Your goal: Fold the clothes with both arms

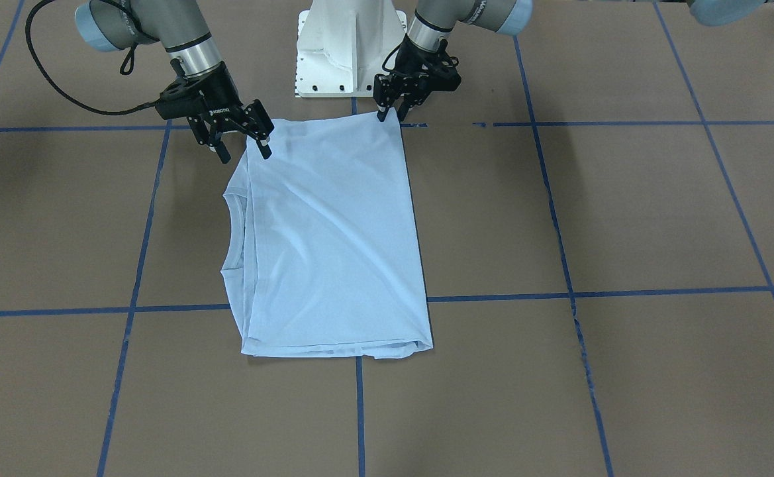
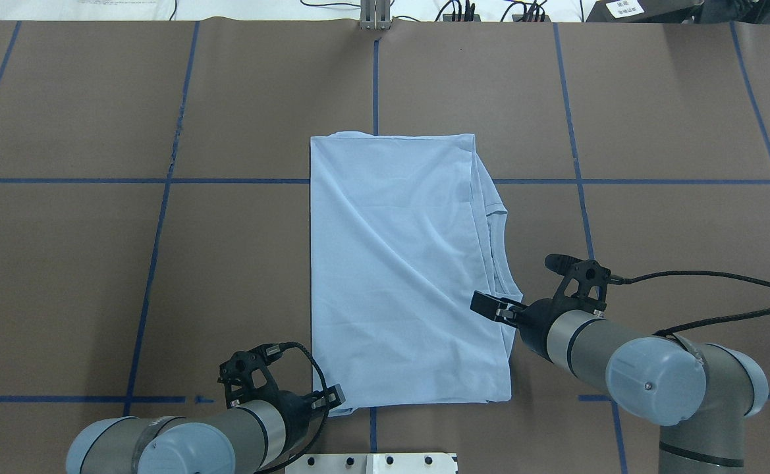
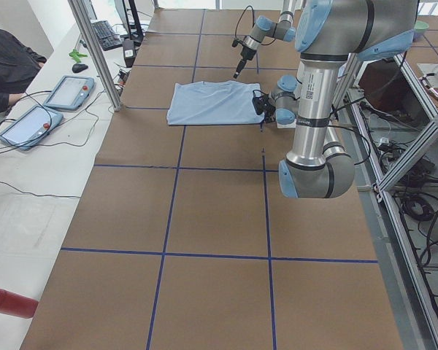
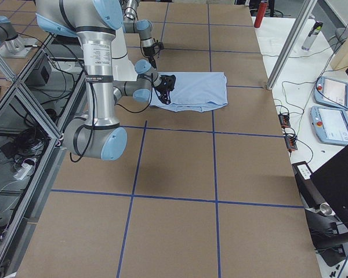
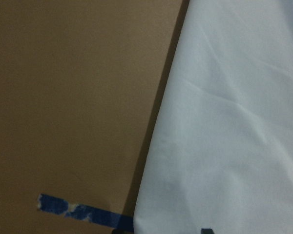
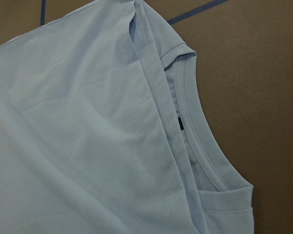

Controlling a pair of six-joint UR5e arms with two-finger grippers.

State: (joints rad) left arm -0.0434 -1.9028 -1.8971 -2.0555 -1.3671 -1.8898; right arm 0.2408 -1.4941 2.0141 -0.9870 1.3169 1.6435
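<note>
The pale blue T-shirt [image 1: 334, 238] lies folded into a long rectangle on the brown table, with its collar [image 1: 231, 232] showing along one long edge. It also shows in the overhead view [image 2: 398, 263]. The palm print is hidden. The dark neck label [image 6: 180, 123] shows in the right wrist view. My left gripper [image 1: 392, 111] is open at the shirt's corner nearest the base, low over it [image 2: 330, 398]. My right gripper [image 1: 244, 152] is open and empty just above the shirt's other near corner, beside the collar [image 2: 487, 306].
The white pedestal base [image 1: 350, 46] stands just behind the shirt's near edge. Blue tape lines [image 2: 161, 181] grid the brown table. A side table with tablets [image 3: 69, 91] and a seated person [image 3: 7, 65] lies beyond the far edge. A red cylinder [image 3: 11, 301] lies there too.
</note>
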